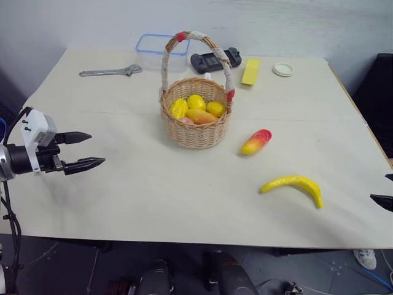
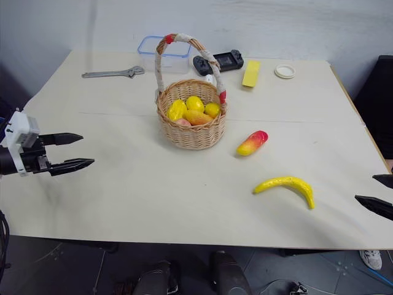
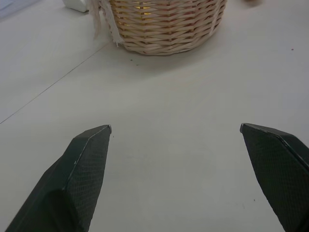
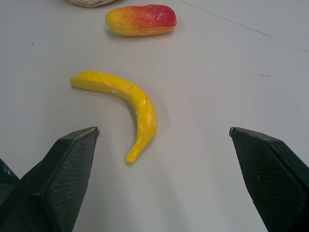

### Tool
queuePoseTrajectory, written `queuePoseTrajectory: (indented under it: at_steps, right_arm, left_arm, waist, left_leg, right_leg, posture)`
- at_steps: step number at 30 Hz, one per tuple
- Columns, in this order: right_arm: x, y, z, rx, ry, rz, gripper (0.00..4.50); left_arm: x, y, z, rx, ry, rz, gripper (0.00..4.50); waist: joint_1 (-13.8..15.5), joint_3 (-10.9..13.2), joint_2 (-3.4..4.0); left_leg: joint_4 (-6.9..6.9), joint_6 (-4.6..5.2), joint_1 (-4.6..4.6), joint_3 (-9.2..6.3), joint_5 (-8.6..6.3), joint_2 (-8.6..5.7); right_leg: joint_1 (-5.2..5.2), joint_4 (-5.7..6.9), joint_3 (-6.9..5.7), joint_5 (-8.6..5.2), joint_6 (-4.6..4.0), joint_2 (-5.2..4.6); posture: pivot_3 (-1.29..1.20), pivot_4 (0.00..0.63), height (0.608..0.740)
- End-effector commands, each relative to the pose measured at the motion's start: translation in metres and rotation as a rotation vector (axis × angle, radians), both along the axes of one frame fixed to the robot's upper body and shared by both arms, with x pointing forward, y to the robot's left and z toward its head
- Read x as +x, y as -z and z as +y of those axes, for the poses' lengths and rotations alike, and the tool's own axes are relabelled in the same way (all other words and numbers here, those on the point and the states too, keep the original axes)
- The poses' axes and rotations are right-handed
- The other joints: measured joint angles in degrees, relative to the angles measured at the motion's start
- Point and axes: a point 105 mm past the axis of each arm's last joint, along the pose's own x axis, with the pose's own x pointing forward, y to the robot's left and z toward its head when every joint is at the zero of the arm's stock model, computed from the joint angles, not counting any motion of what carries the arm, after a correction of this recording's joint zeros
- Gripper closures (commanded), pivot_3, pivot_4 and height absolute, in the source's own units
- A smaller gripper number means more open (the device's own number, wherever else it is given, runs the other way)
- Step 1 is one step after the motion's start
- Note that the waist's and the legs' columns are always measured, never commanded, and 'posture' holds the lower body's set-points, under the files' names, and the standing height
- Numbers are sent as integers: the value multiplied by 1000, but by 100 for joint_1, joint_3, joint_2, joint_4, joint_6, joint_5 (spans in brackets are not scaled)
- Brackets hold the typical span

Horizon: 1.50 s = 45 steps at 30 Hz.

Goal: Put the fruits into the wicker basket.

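Note:
A curved yellow banana [image 1: 295,186] lies on the table at the front right, and it also shows ahead of the right fingers as the banana [image 4: 126,102]. A smaller yellow-and-red fruit [image 1: 256,142] rests between it and the wicker basket [image 1: 195,132], which stands mid-table with round yellow and orange fruits inside. My right gripper [image 2: 379,193] hovers open at the right table edge, a short way from the banana. Far off at the left edge, my left gripper [image 1: 86,150] is open and empty, pointing toward the basket [image 3: 164,26].
Along the back of the table [image 1: 153,196] lie a wrench [image 1: 110,72], a clear blue-rimmed box [image 1: 153,49], a black game controller [image 1: 215,59], a yellow block [image 1: 250,71] and a white lid [image 1: 283,69].

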Motion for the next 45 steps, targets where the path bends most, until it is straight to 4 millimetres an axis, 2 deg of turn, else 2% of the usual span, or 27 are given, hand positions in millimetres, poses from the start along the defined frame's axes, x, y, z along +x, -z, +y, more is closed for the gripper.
queuePoseTrajectory:
  at_steps: [1, 10, 16, 21, 23, 26, 30, 34, 36, 41, 45]
  right_arm:
    - [-4, -6, -3, 2, 8, -44, 40]
    - [-6, 1, -7, -24, 32, -30, 40]
    - [-2, 3, -8, -56, 41, -47, 40]
    - [1, -1, -7, -64, 43, -64, 40]
    - [1, -3, -4, -60, 23, -60, 40]
    - [4, -5, 11, -53, -43, -43, 40]
    - [18, -8, 46, -53, -171, -50, 40]
    - [39, 5, 76, -153, -283, -42, 40]
    - [48, 19, 86, -228, -336, -12, 40]
    - [80, 52, 82, -334, -280, 82, 40]
    - [95, 62, 78, -302, -239, 113, 40]
  left_arm:
    - [0, -8, 0, 9, 9, -30, 0]
    - [6, -9, 0, 19, -7, -39, 0]
    - [8, 6, 5, 89, -16, -19, 0]
    - [15, -3, -2, 74, 1, -63, 0]
    - [14, -7, -11, 75, 41, -75, 0]
    - [10, -12, -39, 68, 168, -67, 0]
    - [-5, -20, -99, 30, 437, -45, 0]
    - [-21, -22, -151, 44, 664, -52, 0]
    - [-25, -25, -169, 31, 736, -54, 0]
    - [-30, -31, -184, 13, 812, -57, 0]
    - [-31, -34, -181, 4, 798, -54, 0]
  waist:
    - [2, 0, 0]
    - [-5, 0, 1]
    - [-1, 0, 1]
    - [5, 0, 1]
    - [8, 0, 1]
    - [10, -1, 2]
    - [11, 0, 1]
    - [-13, 0, 3]
    - [-11, 0, 4]
    - [-41, 7, 15]
    - [-24, 11, 21]
  left_leg:
    - [1, 0, 0, 0, 0, 0]
    - [4, 0, 1, 1, 0, -1]
    - [5, 0, 2, 1, 1, 0]
    - [9, 0, 1, 1, 1, -1]
    - [11, 0, 1, 1, 1, -1]
    - [9, 1, 1, 1, 2, -2]
    - [24, 1, -1, 1, 4, -2]
    - [38, -2, 4, 3, 9, -5]
    - [44, -16, 6, -1, 17, -3]
    - [54, -33, 6, -1, 26, -1]
    - [60, -38, 5, -4, 28, -1]
  right_leg:
    - [0, 0, 0, 0, 0, 0]
    - [1, 2, 1, 1, 1, 0]
    - [1, 6, 1, 1, 1, 1]
    - [1, 9, 1, 1, 1, 0]
    - [1, 10, 1, 1, 2, 0]
    - [2, 11, 1, 2, 2, -1]
    - [2, 26, 1, 4, 6, 0]
    - [5, 47, 8, 5, 13, 5]
    - [4, 56, 8, 5, 14, 13]
    - [-2, 73, 16, 1, 19, 20]
    - [-4, 81, 15, -3, 17, 20]
  posture:
    - [0, 150, 740]
    - [0, 150, 740]
    - [0, 150, 740]
    - [0, 150, 740]
    - [0, 150, 740]
    - [0, 150, 740]
    - [0, 150, 740]
    - [0, 150, 740]
    - [0, 150, 740]
    - [0, 150, 740]
    - [0, 150, 740]
